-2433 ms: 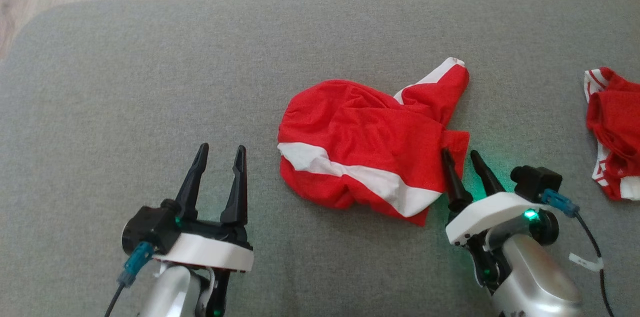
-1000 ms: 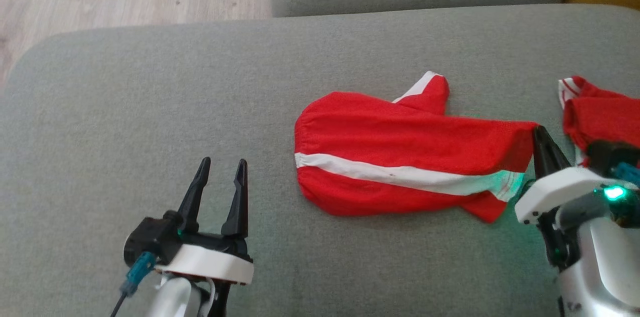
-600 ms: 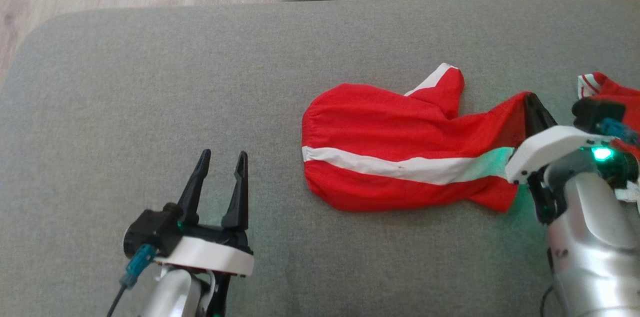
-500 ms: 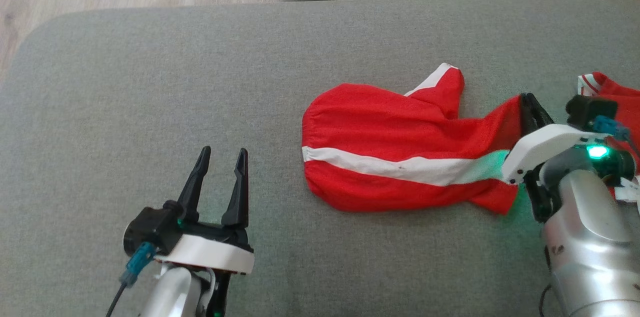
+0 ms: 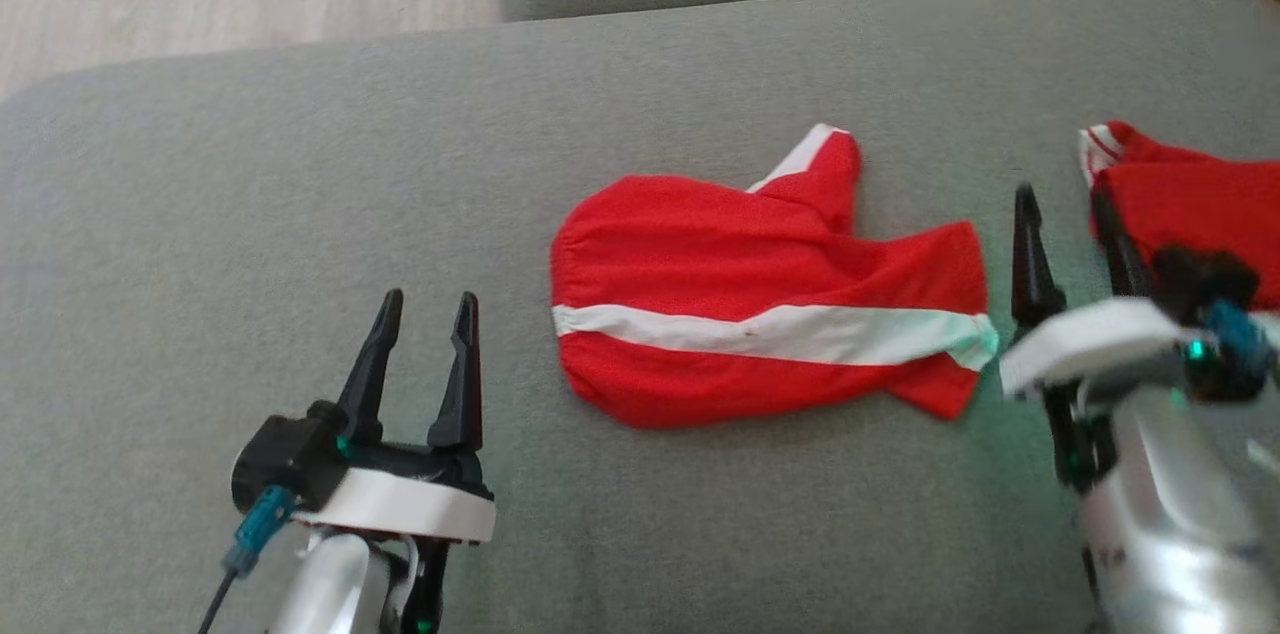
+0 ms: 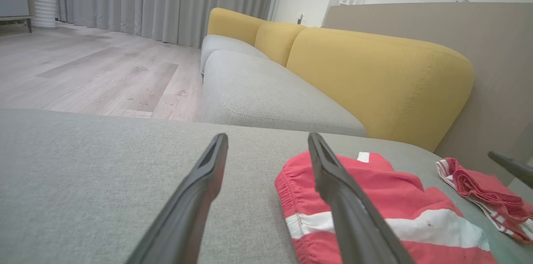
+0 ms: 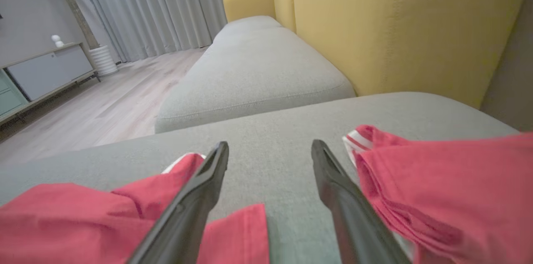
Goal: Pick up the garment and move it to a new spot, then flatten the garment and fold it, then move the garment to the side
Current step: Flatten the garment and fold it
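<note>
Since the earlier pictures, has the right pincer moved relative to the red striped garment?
Yes. The right pincer has opened and shifted rightward, off the red striped garment, toward the second garment.

You have soft, even daylight in all three views. It seems to come through the curtains (image 6: 166,1) in the left wrist view, though no window itself is visible. Shadows on the grey cushion (image 5: 700,534) are faint, with no harsh glare. In the head view the right gripper (image 5: 1061,196) and its forearm are blurred, while the left gripper (image 5: 430,296) is sharp. A green glow spills onto the cushion beside the right wrist. Both wrist views bow at the edges, their near fingers look soft, and the red garment (image 5: 740,314) reads washed-out pink there.
</note>
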Available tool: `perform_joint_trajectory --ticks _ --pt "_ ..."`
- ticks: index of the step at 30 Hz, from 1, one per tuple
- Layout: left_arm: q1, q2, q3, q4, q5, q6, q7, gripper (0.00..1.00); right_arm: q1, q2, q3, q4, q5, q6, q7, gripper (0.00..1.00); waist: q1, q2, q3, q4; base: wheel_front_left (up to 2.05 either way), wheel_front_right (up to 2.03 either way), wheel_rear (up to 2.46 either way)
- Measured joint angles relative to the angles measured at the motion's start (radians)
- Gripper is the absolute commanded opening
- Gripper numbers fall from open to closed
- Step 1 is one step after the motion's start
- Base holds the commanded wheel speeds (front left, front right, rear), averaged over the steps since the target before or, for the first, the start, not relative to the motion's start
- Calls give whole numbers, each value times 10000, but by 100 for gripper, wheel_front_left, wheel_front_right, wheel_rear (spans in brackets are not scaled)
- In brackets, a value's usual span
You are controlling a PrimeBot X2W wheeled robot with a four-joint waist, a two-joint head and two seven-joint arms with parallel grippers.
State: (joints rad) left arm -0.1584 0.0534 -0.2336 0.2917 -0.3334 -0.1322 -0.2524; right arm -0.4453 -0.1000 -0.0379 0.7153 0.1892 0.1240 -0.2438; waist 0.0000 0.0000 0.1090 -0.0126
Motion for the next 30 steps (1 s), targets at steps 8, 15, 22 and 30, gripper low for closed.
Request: perform_joint_trajectory --ticks 8,15,22,30 --pt "-1 -6 71 -144 -4 0 0 100 2622 366 -115 -2838 479 0 -44 100 0 0 48 -723 0 0 0" --pt "-4 -4 56 -144 -15 0 0 100 2949 464 13 -3204 487 0 -59 100 0 0 62 -920 0 0 0" --pt "-14 33 -146 -63 -222 0 0 100 2944 508 31 -3246 485 0 -69 100 0 0 153 -960 0 0 0" --pt "-419 228 -907 924 -713 0 2 100 2936 514 138 -3081 485 0 -69 100 0 0 416 -1060 0 0 0"
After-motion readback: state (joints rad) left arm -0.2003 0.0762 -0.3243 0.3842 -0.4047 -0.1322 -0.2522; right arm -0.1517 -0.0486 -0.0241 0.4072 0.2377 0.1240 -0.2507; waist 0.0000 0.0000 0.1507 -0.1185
